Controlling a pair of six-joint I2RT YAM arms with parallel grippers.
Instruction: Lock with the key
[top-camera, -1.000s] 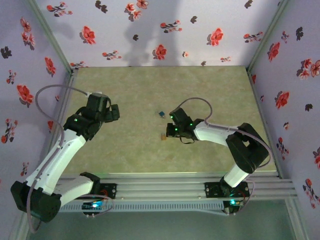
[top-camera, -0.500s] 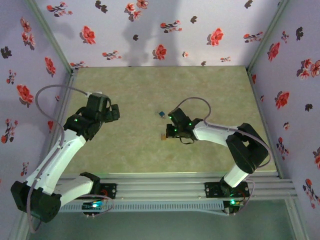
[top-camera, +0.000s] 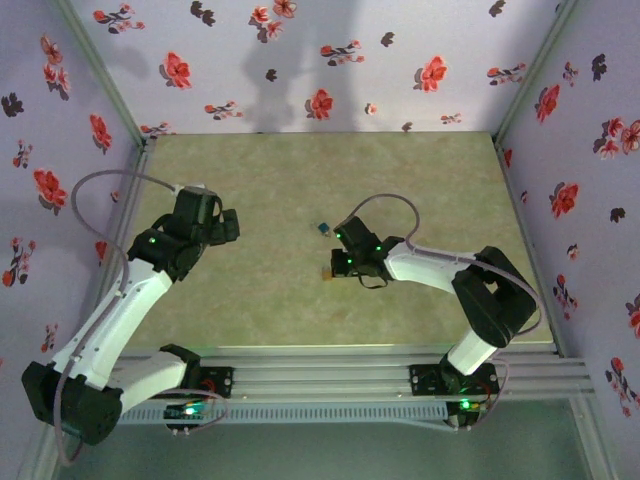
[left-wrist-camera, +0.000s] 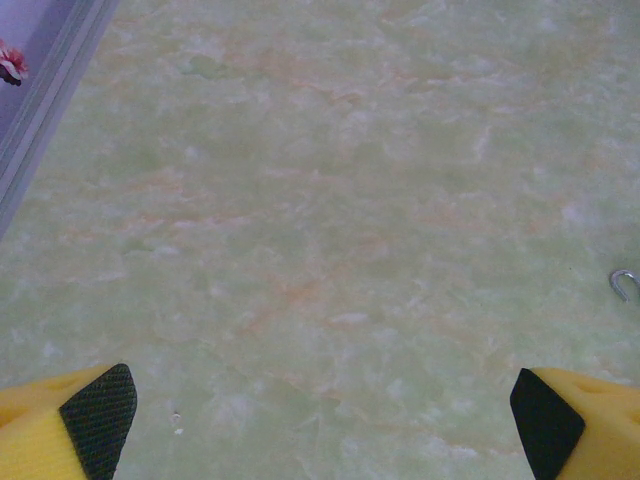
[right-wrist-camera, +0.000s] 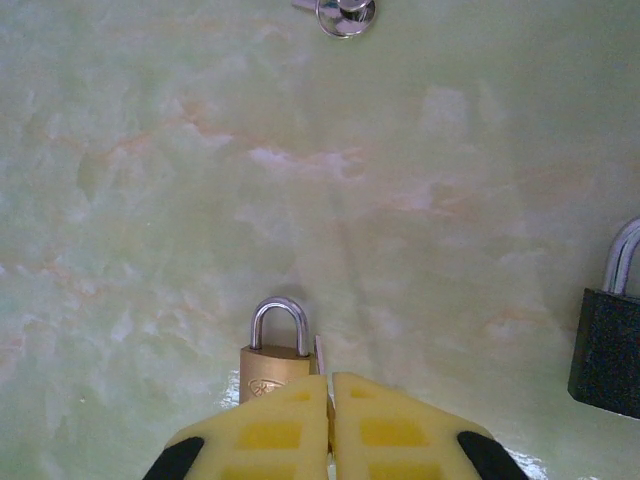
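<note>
A small brass padlock (right-wrist-camera: 270, 362) with a steel shackle lies on the table, just in front of my right gripper (right-wrist-camera: 330, 385) and a little to its left. The yellow fingers (right-wrist-camera: 395, 425) are shut on the thin blade of a key (right-wrist-camera: 320, 352), which pokes out beside the padlock's right edge. In the top view the right gripper (top-camera: 337, 268) is low over the brass padlock (top-camera: 327, 272) at mid-table. My left gripper (top-camera: 229, 224) hovers at the left, open, with its pads (left-wrist-camera: 95, 410) wide apart over bare table.
A black padlock (right-wrist-camera: 608, 345) stands at the right edge of the right wrist view, and a metal key ring (right-wrist-camera: 345, 12) lies further ahead. A small blue-dark object (top-camera: 322, 228) sits beyond the right gripper. Floral walls (top-camera: 60, 150) enclose three sides.
</note>
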